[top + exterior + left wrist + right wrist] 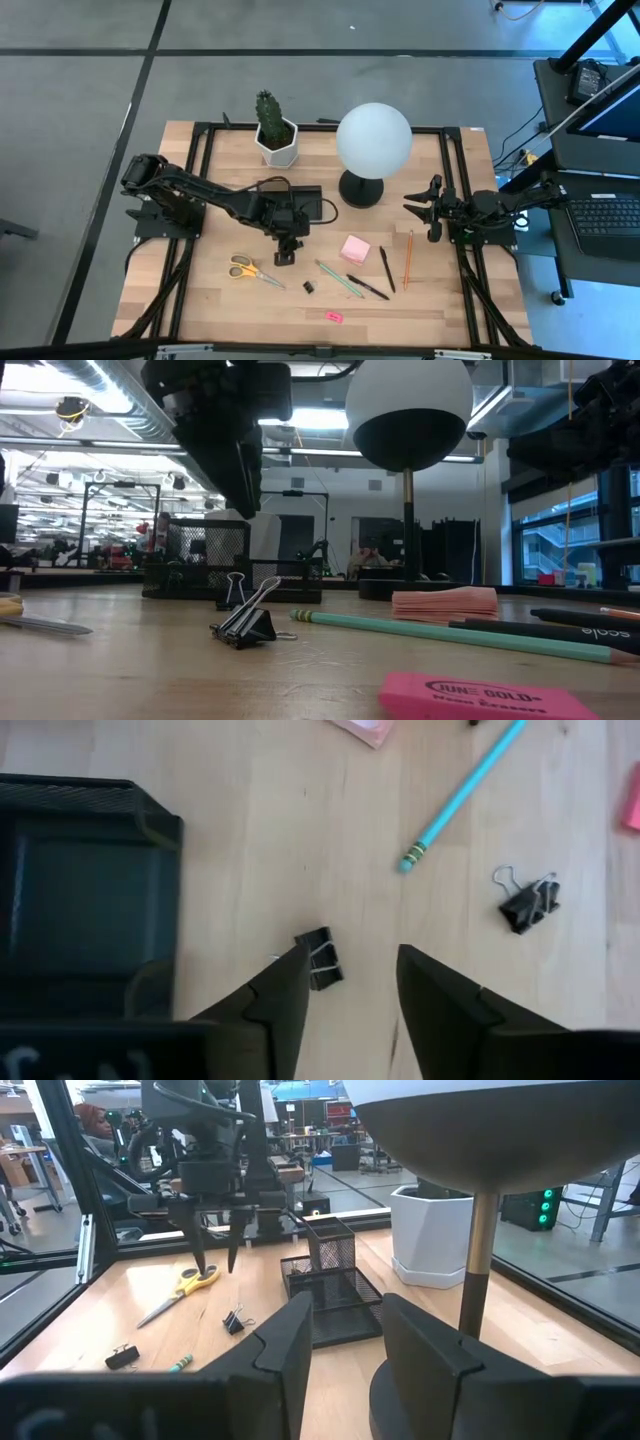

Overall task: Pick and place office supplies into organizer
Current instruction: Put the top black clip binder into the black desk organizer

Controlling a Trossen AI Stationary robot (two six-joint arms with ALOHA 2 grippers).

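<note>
Nearest the table's front edge lie an eraser (334,317) and one clip (309,287), with scissors (250,270), teal pencil (338,279), pens (376,278) and orange pencil (408,259) just behind. The left gripper (287,253) hangs above a second clip (320,958) on the wood beside the organizer (305,203) — fingers parted, holding nothing. The right gripper (428,207) waits at the right edge past the lamp (372,145) — fingers apart, empty.

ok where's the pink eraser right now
In the high view the pink eraser lies near the table's front edge, apart from the rest, just in front of the green pencil.
</note>
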